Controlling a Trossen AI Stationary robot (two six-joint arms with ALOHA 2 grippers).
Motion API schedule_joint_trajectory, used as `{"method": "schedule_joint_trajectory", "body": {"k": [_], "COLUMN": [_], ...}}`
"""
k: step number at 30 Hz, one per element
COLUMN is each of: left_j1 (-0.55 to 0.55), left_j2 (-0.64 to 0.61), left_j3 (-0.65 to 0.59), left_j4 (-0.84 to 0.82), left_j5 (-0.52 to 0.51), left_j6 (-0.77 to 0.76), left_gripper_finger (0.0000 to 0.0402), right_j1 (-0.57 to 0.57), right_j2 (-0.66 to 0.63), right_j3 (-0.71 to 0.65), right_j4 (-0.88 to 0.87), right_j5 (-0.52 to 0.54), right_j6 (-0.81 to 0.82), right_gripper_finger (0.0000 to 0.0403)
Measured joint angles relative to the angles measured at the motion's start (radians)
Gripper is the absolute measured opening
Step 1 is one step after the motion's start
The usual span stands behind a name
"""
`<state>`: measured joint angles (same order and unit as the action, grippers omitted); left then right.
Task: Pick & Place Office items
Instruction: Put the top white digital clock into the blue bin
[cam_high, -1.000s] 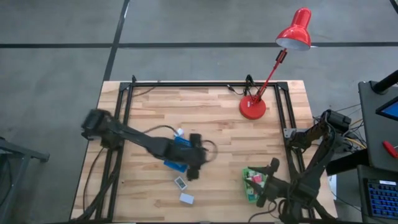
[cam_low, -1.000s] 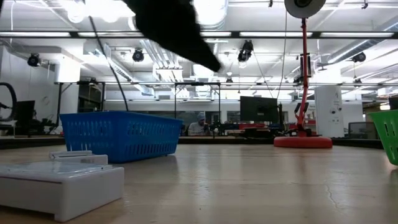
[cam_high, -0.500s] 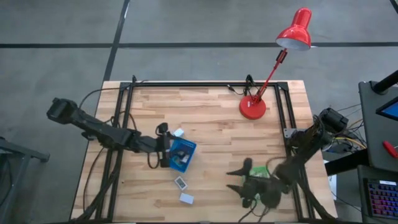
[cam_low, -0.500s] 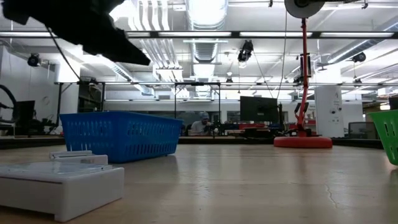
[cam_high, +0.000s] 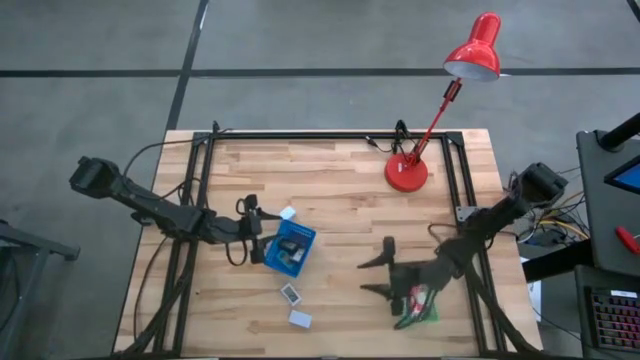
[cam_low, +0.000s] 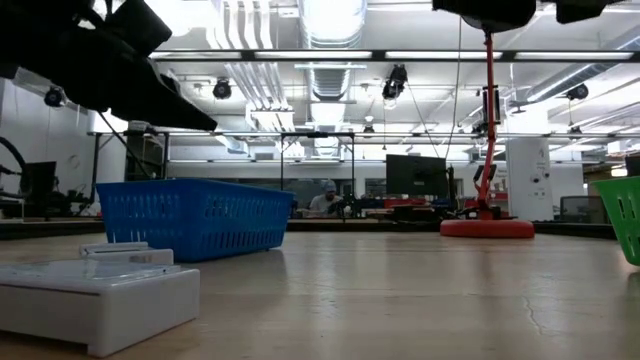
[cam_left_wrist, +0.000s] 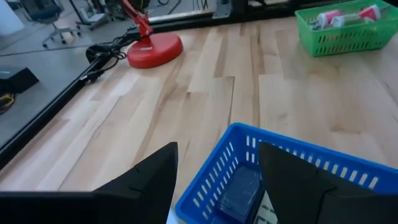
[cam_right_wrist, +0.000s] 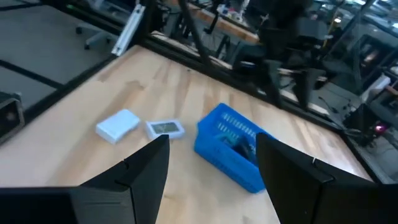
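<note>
- The table (cam_high: 340, 190) is pale butcher-block wood in long glued strips, edged by a black metal frame; around it lies a grey concrete floor crossed by dark lines.
- In the low view, the room behind shows ceiling strip lights, monitors and a seated person (cam_low: 322, 198) far off.
- A glossy red desk lamp (cam_high: 472, 52) stands on a round base at the upper right of the high view.
- The blue plastic mesh tray (cam_high: 290, 247), rectangular, sits left of centre and holds a few small dark and pale items.
- The green plastic mesh tray (cam_high: 418, 304) at lower right holds red and white pieces.
- Three small white office items lie loose: one box (cam_high: 288, 212) just above the blue tray, and a framed block (cam_high: 290, 293) and a pale blue-white box (cam_high: 299, 319) below it.
- The left gripper (cam_high: 250, 231) hovers just left of the blue tray, its fingers (cam_left_wrist: 152, 180) parted and empty.
- The right gripper (cam_high: 376, 276) hangs left of the green tray, its fingers (cam_right_wrist: 146, 165) apart and empty.
</note>
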<state>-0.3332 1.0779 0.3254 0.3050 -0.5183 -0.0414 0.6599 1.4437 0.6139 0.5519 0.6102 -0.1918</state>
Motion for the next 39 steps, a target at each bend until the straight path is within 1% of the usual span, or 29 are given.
{"method": "schedule_joint_trajectory", "body": {"k": [5,8,11,14,18,21,25,32,35,37,39], "left_j1": [0.0,0.0,0.0,0.0,0.0,0.001,0.002,0.005,0.005,0.006,0.005], "left_j2": [0.0,0.0,0.0,0.0,0.0,0.0,0.0,0.0,0.0,0.0,0.0], "left_j3": [-0.004,0.002,0.003,0.003,0.003,0.002,0.003,0.009,0.009,0.009,0.009], "left_j4": [0.017,0.021,0.031,0.035,0.041,0.039,0.04,0.047,0.047,0.047,0.047], "left_j5": [-0.029,-0.048,-0.048,-0.048,-0.058,-0.058,-0.058,-0.07,-0.071,-0.071,-0.076], "left_j6": [0.003,0.007,0.007,0.007,0.008,0.049,0.065,0.089,0.075,0.075,0.093], "left_gripper_finger": [0.0224,0.0225,0.0225,0.0225,0.0225,0.0225,0.0225,0.0225,0.0225,0.0225,0.0225], "right_j1": [-0.063,-0.115,-0.162,-0.195,-0.218,-0.232,-0.256,-0.278,-0.281,-0.284,-0.29], "right_j2": [-0.162,-0.235,-0.267,-0.273,-0.27,-0.268,-0.268,-0.269,-0.269,-0.269,-0.269], "right_j3": [-0.131,-0.22,-0.296,-0.344,-0.373,-0.38,-0.382,-0.373,-0.373,-0.373,-0.373], "right_j4": [0.02,0.077,0.177,0.253,0.268,0.269,0.269,0.27,0.269,0.27,0.27], "right_j5": [-0.037,-0.115,-0.186,-0.203,-0.203,-0.201,-0.185,-0.085,-0.062,-0.054,-0.036], "right_j6": [0.0,0.024,0.031,0.029,0.032,0.03,-0.019,-0.129,-0.154,-0.148,-0.107], "right_gripper_finger": [0.0232,0.0232,0.0232,0.0233,0.0233,0.0233,0.0233,0.0229,0.0225,0.0223,0.0223]}}
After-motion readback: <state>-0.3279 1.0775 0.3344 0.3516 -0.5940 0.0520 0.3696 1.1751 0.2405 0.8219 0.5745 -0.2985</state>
